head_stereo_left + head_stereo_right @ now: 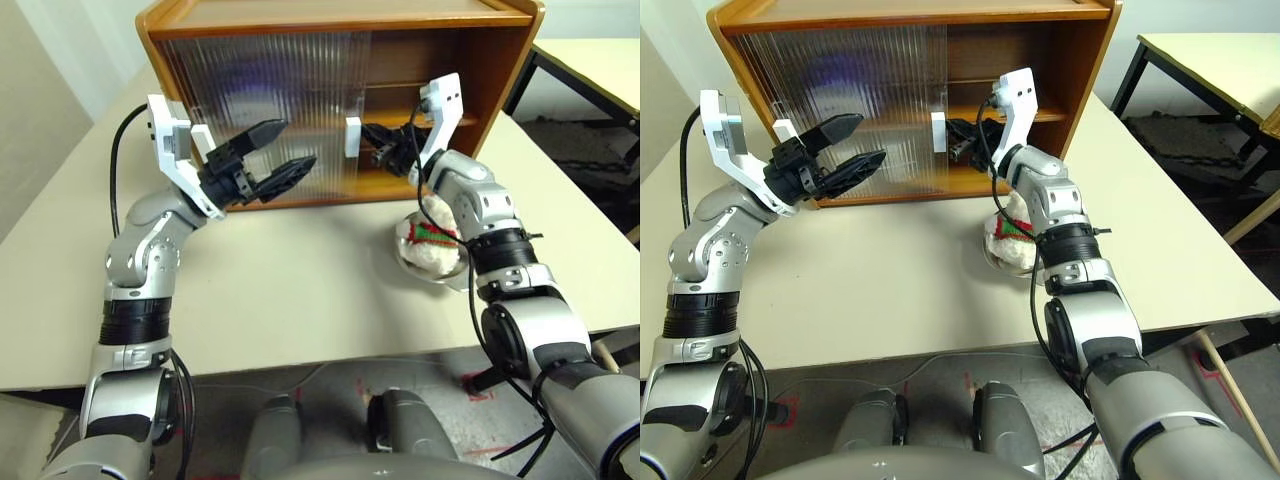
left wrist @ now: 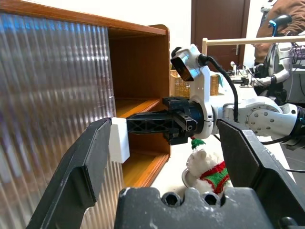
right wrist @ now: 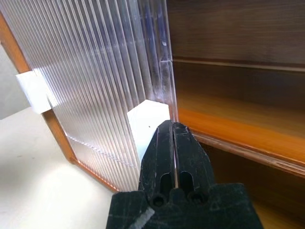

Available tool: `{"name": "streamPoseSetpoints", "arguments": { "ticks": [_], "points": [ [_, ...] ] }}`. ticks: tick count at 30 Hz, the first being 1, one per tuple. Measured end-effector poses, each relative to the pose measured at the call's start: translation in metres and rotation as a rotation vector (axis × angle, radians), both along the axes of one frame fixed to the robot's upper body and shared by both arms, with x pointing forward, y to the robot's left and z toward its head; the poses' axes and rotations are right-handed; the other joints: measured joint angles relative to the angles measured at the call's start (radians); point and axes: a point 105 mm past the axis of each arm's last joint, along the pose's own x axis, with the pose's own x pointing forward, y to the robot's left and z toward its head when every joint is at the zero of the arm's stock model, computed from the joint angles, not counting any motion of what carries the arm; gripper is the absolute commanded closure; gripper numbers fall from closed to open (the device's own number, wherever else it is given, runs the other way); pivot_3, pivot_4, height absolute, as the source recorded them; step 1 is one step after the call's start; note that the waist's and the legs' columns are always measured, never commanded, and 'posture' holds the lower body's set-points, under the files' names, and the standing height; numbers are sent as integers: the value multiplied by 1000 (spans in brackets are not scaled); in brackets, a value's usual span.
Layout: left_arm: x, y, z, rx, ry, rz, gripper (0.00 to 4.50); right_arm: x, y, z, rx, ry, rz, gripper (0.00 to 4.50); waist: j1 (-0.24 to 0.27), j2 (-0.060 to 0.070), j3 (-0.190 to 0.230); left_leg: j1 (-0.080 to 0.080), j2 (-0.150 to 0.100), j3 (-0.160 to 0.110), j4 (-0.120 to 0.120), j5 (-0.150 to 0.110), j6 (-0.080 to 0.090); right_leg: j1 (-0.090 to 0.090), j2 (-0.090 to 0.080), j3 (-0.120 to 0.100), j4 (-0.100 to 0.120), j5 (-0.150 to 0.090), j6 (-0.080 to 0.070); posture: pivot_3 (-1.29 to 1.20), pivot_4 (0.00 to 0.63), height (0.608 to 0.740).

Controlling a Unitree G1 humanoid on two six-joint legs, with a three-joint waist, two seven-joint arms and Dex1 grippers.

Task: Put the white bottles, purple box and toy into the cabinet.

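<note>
The orange-brown cabinet (image 1: 340,20) stands at the back of the table. Its ribbed sliding doors (image 1: 260,90) cover the left half, and the right half is open, showing the inner shelf. My right gripper (image 1: 368,133) is shut, with its tips against the white handle (image 3: 147,119) at the door's edge. In front of the closed left half my left gripper (image 1: 292,146) hovers open and holds nothing. The toy (image 1: 432,240), white plush with a red-and-green scarf, sits beside my right forearm. The white bottles are out of view, and the purple box shows blurred through the ribbed door.
A shiny steel bowl (image 1: 447,277) holds the toy on the table in front of the cabinet's open side. Another table (image 1: 590,60) stands at the back right. A person (image 2: 281,14) is far off behind my right arm. A second white handle (image 3: 33,90) sits further along the doors.
</note>
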Motion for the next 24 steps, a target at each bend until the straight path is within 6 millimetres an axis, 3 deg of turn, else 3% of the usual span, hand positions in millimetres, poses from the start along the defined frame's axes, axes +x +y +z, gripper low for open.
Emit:
{"name": "streamPoseSetpoints", "arguments": {
  "ticks": [8, 16, 19, 24],
  "points": [
    [1, -1, 0, -5, 2, 3, 0, 1, -1, 1, -9, -2, -1, 4457, 0, 0, 0, 2, 0, 0, -2, 0, 0, 0, 1, 1, 0, 0, 0, 31, 0, 740],
    [2, -9, 3, -24, -6, -28, 0, -16, -48, 20, -50, -97, -95, 4457, 1, 0, 0, -1, 0, 0, -2, -1, -1, 0, 0, 0, -4, 0, 0, -26, 0, 740],
    [3, -13, 4, -23, -12, -51, 0, -30, -66, 18, -80, -94, -132, 3753, -1, 0, 0, -1, 0, 0, -3, -1, -1, 0, 0, 0, -4, 0, 0, -44, 0, 740],
    [5, -15, 0, -20, 3, -70, 0, -59, -91, 18, -99, -66, -175, 1916, -7, 0, 0, 0, 0, 0, -3, -2, -1, -1, 1, 1, -4, -1, -1, -75, 0, 740]
  ]
}}
